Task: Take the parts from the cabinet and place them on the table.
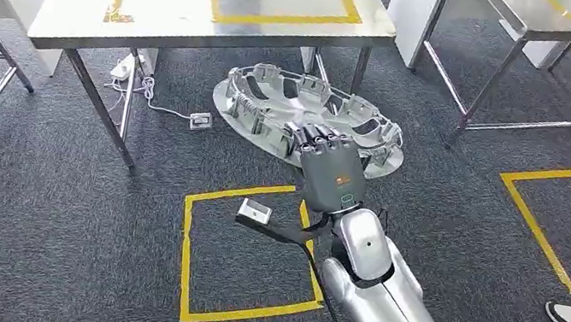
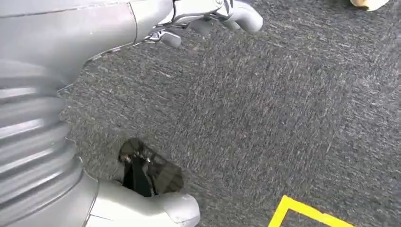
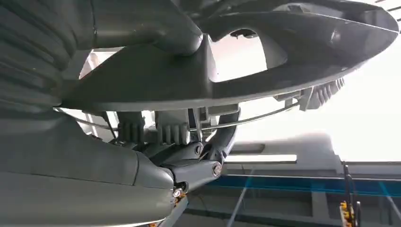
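The head camera is looking forward and down from high up at grey carpet (image 1: 83, 215) and a steel surface (image 1: 158, 15). The left wrist camera is facing that carpet closely. The right wrist camera is sitting tight beneath the held grey part (image 3: 265, 61), facing upward.

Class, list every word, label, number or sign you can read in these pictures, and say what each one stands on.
No text can be read.
Orange patch on the back of the right hand: marks too small to read.
Yellow mark on the steel table: blurred, no letters can be made out.
Grey wheel cover in that hand: no lettering visible.
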